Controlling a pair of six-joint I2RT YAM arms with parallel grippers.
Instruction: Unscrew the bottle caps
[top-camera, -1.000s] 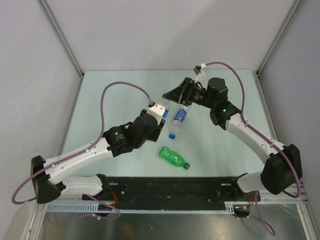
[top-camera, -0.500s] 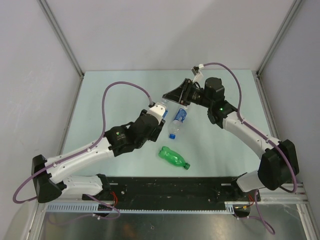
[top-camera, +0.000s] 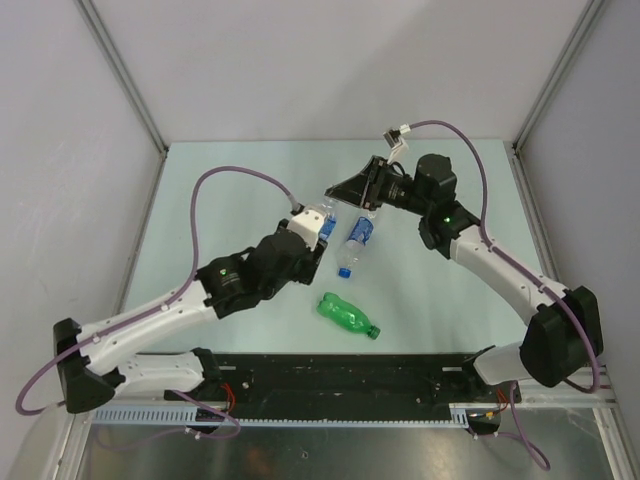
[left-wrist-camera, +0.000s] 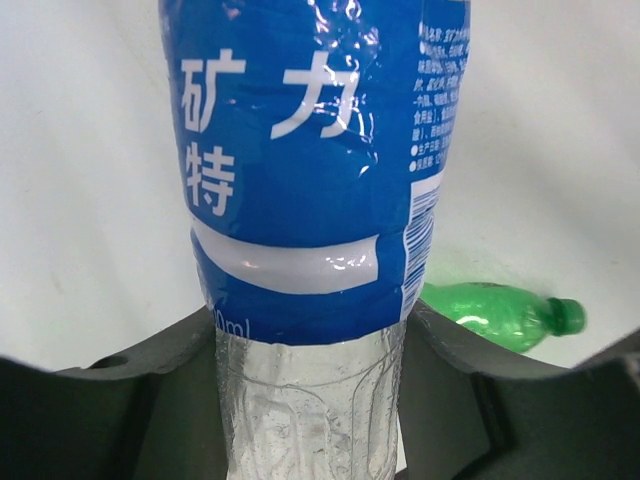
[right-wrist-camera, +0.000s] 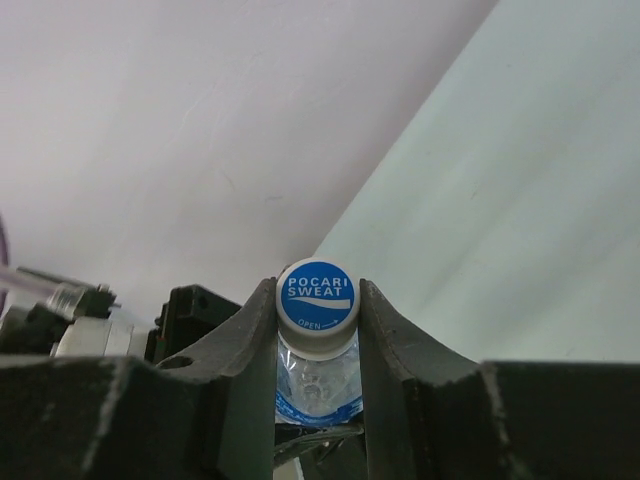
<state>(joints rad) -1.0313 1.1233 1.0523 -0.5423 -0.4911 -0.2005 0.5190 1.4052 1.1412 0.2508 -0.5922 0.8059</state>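
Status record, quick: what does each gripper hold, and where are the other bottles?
left gripper: shut on clear plastic bottle with blue label
right gripper: shut on that bottle's small round white-and-blue cap
second clear blue-labelled bottle: lying on table, blue cap on
green plastic bottle: lying on table, green cap on

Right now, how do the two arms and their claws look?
Both arms are white tubes with black joints. The left arm and right arm each carry a purple cable and a small green light. The left claw and right claw have two dark grey, curved fingers.
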